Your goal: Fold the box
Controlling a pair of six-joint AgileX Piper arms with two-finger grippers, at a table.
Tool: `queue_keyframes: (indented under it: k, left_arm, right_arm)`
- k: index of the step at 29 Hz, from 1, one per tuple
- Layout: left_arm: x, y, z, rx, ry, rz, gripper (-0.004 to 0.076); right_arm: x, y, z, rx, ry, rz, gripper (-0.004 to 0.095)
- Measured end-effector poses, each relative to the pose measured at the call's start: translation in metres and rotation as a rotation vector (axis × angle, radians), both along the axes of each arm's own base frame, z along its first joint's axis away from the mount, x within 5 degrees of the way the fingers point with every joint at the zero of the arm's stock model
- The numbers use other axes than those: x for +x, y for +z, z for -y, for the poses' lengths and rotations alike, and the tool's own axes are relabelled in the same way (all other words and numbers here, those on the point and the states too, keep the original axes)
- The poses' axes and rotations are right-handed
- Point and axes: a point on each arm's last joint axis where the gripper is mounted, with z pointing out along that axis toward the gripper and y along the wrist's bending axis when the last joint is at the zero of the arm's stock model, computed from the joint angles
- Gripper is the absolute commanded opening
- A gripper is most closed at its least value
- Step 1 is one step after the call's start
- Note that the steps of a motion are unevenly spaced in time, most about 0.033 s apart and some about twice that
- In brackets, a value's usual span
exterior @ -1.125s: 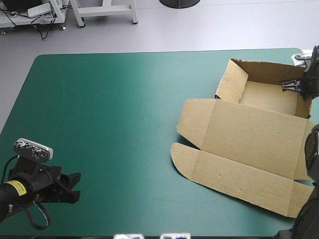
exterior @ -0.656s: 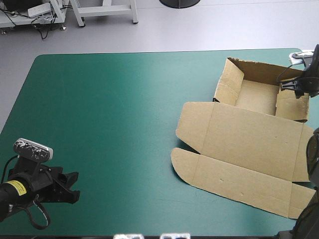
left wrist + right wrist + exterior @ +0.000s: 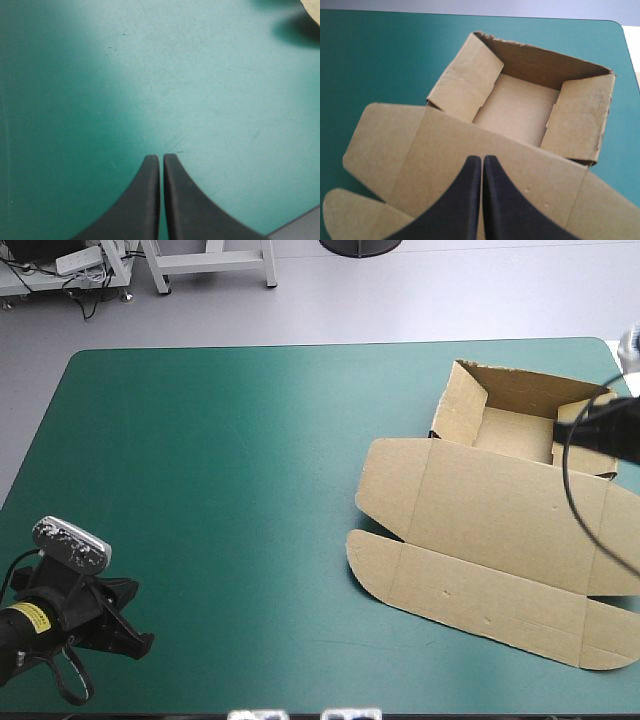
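Note:
The brown box (image 3: 500, 510) lies on the right half of the table. Its far part is an open tray (image 3: 515, 432) with walls raised, and the lid and its flaps lie flat toward the front. My right gripper (image 3: 575, 428) hovers over the tray's right wall, blurred in the high view. The right wrist view looks down on the box (image 3: 520, 107), where the right gripper (image 3: 481, 159) is shut and empty above the lid. Near the front left corner, my left gripper (image 3: 135, 640) is low and far from the box. It shows shut and empty (image 3: 161, 157) over bare cover.
Teal-green cover (image 3: 220, 460) stretches from the left gripper to the box. The table's front edge (image 3: 300, 222) runs close beside the left gripper. The box's right side lies near the table's right edge (image 3: 626, 45).
Both grippers have shut. The right one has left the tray's right wall and drawn up and back, and that wall now stands folded inward. The left gripper has turned slightly.

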Motion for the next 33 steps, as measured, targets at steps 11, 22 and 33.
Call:
queue_keyframes:
  k: [11,22,33]
  left_arm:
    - [-0.029,-0.067,-0.006,-0.002,0.008,-0.024,-0.001]
    - [-0.047,-0.11,-0.011,0.011,-0.032,0.1,-0.001]
    - [-0.047,-0.11,-0.011,0.012,-0.033,0.107,-0.001]
  right_arm:
    - [-0.096,-0.121,-0.011,-0.011,-0.02,-0.036,-0.0001]
    - [-0.115,-0.214,-0.013,0.035,-0.058,-0.113,-0.0001]
    - [-0.123,-0.224,-0.013,0.021,-0.058,-0.043,-0.0001]
